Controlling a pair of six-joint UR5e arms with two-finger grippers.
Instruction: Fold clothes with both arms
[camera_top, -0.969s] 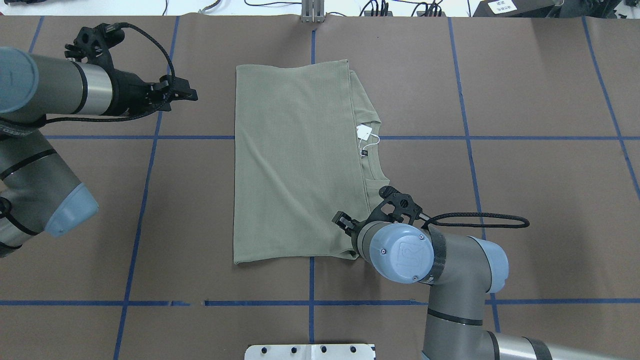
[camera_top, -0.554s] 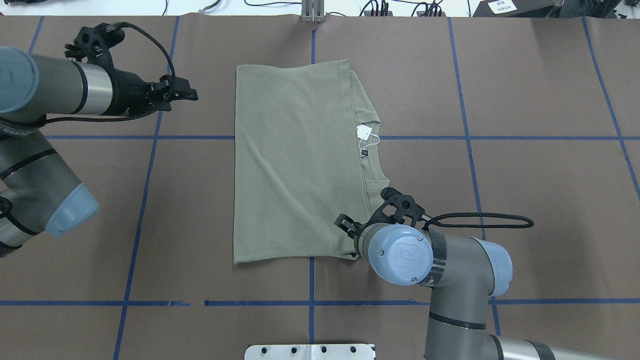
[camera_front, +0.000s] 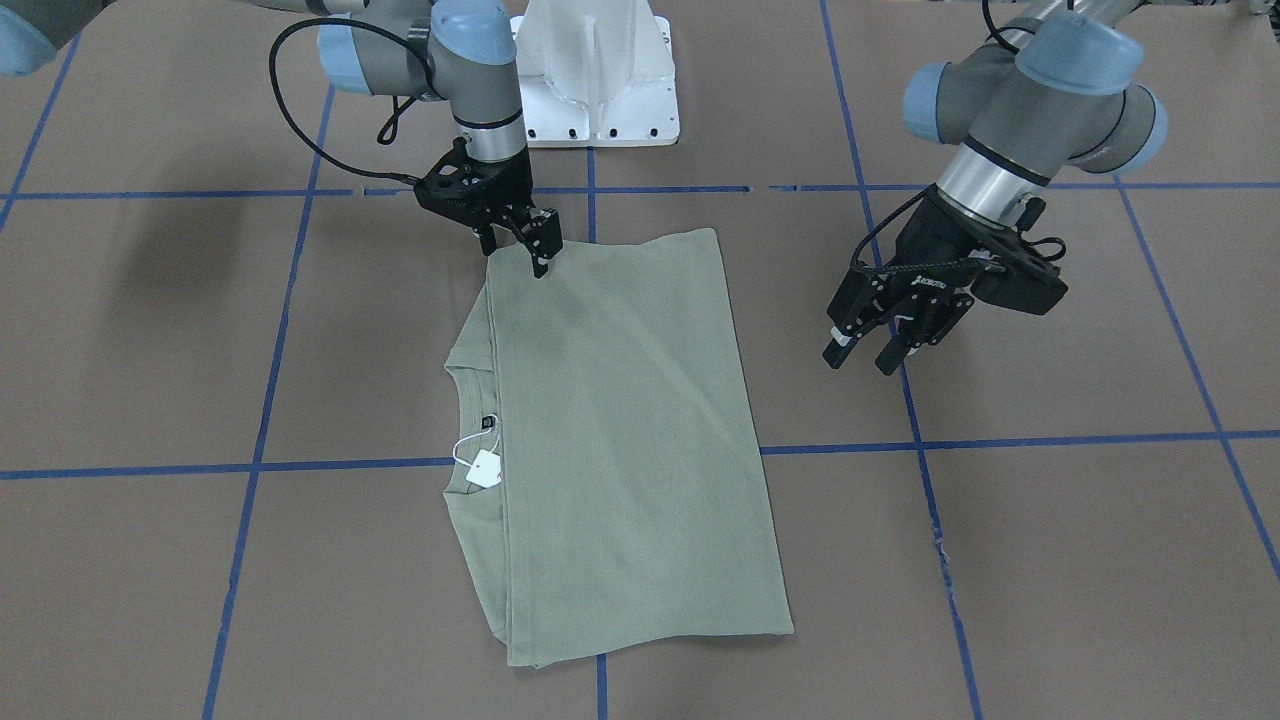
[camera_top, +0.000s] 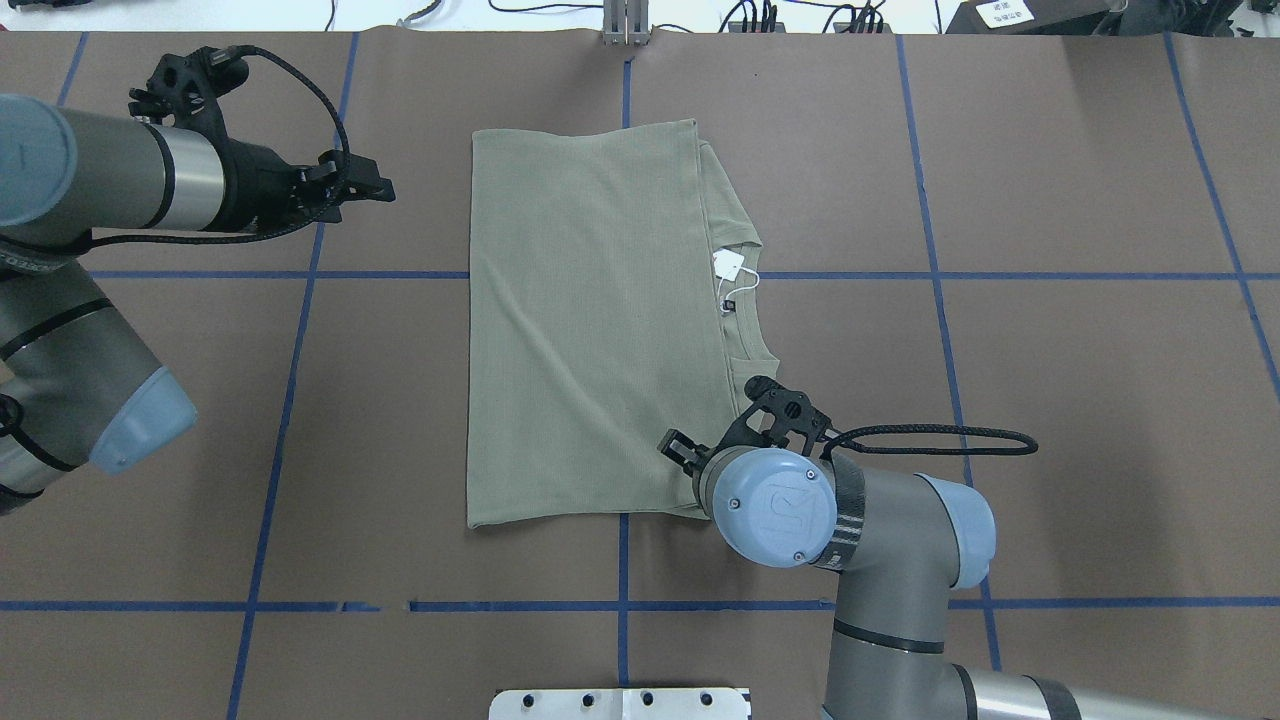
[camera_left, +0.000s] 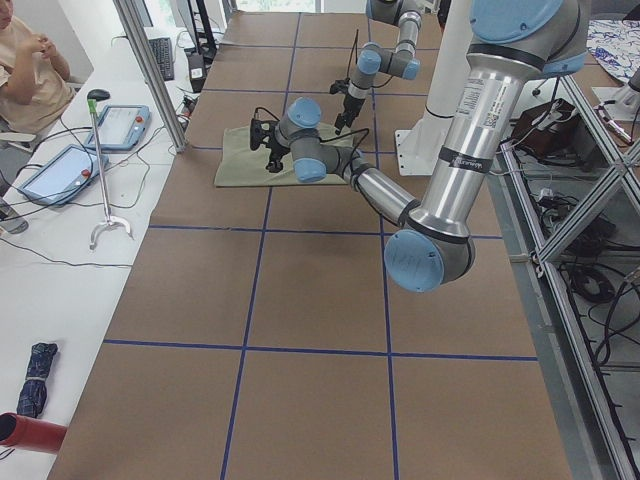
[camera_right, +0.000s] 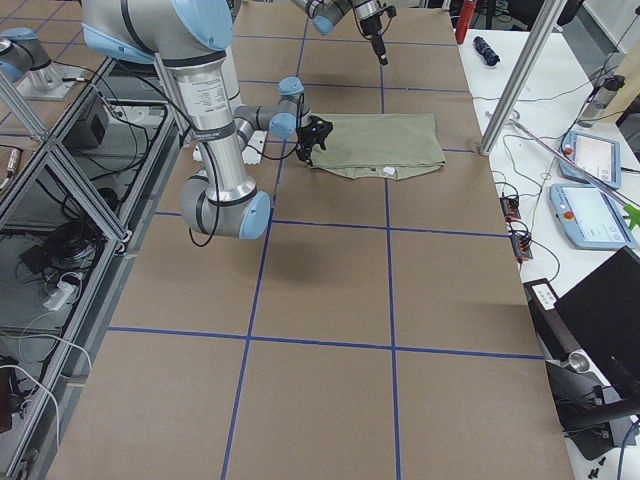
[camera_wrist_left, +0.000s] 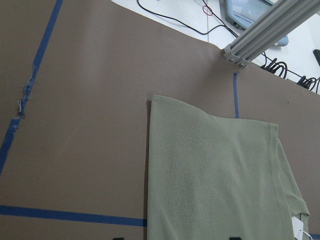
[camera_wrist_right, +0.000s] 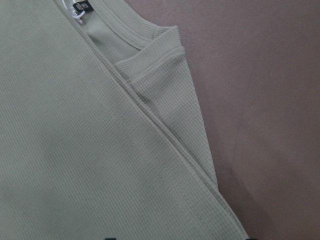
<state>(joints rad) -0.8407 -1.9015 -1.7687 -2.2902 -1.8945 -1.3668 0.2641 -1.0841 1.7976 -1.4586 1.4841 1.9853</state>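
Observation:
The sage-green shirt (camera_top: 590, 330) lies folded flat in the middle of the table, its collar and white hang tag (camera_top: 728, 263) showing at its right edge. It also shows in the front view (camera_front: 620, 440). My right gripper (camera_front: 518, 255) points down over the shirt's corner nearest the robot, with its jaws open. In the overhead view my right gripper (camera_top: 690, 460) is mostly hidden under its wrist. The right wrist view shows the layered shirt edge (camera_wrist_right: 165, 130) close below. My left gripper (camera_front: 858, 364) hovers open and empty to the shirt's left, also seen from overhead (camera_top: 375, 188).
The white pedestal base (camera_front: 595, 70) stands at the robot's edge of the table. An aluminium post (camera_top: 625, 25) stands at the far edge. Blue tape lines cross the brown table cover (camera_top: 1050, 400). A side table with tablets (camera_left: 60, 170) runs beyond the far edge.
My right arm has shifted slightly left, bringing its gripper further over the shirt's near right corner. The left arm and the shirt have not moved.

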